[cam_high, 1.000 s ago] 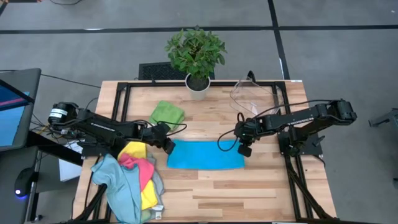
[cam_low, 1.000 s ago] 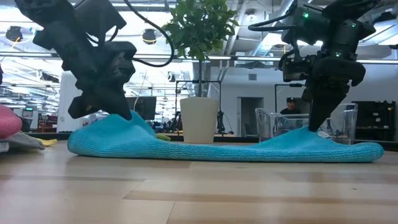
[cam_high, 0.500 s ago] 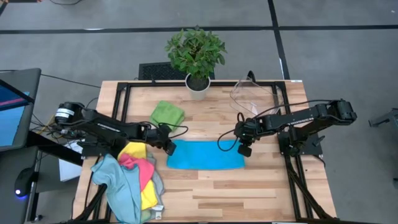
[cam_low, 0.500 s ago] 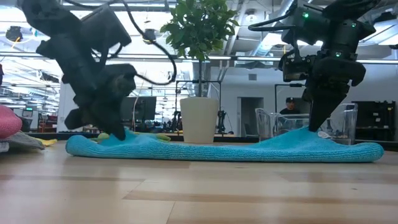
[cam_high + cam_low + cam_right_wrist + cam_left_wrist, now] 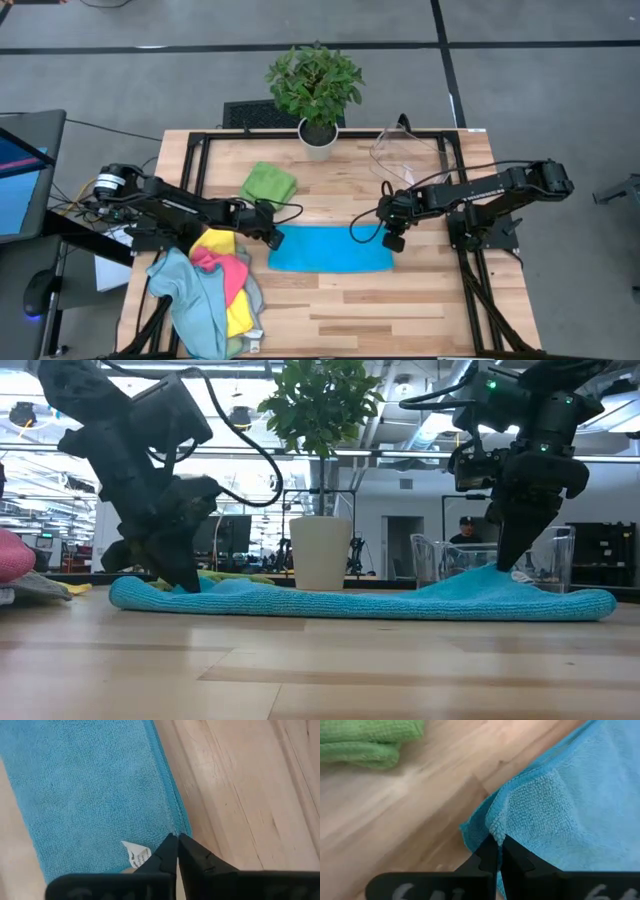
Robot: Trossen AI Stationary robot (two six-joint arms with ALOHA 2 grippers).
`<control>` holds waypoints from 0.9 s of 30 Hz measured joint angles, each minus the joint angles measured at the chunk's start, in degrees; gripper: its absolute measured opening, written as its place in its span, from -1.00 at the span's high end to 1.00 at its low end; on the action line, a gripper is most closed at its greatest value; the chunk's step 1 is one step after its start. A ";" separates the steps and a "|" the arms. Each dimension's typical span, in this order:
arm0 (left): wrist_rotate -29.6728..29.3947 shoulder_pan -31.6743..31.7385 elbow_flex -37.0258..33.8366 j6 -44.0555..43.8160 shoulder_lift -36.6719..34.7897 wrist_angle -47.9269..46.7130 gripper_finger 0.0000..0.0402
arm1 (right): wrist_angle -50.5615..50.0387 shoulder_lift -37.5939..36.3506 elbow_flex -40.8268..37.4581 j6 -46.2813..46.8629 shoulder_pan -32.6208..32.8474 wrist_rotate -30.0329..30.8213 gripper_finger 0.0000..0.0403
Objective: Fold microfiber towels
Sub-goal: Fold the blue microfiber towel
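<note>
A blue towel (image 5: 330,249), folded over into a long strip, lies across the middle of the table. My left gripper (image 5: 274,238) is shut on its far left corner and my right gripper (image 5: 393,240) on its far right corner. In the low view the towel lies almost flat under my left gripper (image 5: 185,582) and rises in a small peak under my right gripper (image 5: 503,565). A folded green towel (image 5: 269,184) rests flat on the table farther back. A heap of pale teal, pink and yellow towels (image 5: 215,285) lies at the near left. My left gripper pinches the blue towel's far left corner (image 5: 496,836) between its two fingertips, coming slanting down from the left. Another layer edge (image 5: 470,830) shows beneath the pinched bit. The corner sits low, down on the rest of the towel. My right gripper pinches the far right corner, at the hemmed edge (image 5: 174,831), between its fingertips, pointing steeply down. A white label (image 5: 136,853) shows beside the fingers. The corner is raised a little, so the cloth slopes up into a small peak (image 5: 490,575); the rest lies on the table.
A potted plant (image 5: 318,90) stands at the far edge in the middle. A clear plastic bin (image 5: 405,150) stands at the far right. Bare wood lies in front of the blue towel toward the near edge. A black frame (image 5: 200,150) borders the table.
My left gripper has sunk toward the table, still shut on the towel's left corner. The raised hump at the towel's left end has flattened onto the rest of the cloth. The right end has stayed as it was.
</note>
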 joint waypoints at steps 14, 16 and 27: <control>-1.31 -0.02 0.07 -0.75 1.15 -0.17 1.00 | -3.83 -2.95 -0.04 -0.01 -0.17 2.82 0.66; -1.33 -0.02 0.07 -0.77 1.15 -0.17 1.00 | -5.24 -2.95 -0.04 -0.03 -0.15 2.82 0.63; -1.21 0.00 0.07 -0.94 1.15 -0.32 1.00 | -3.17 -3.04 -1.08 -0.03 0.81 2.81 0.72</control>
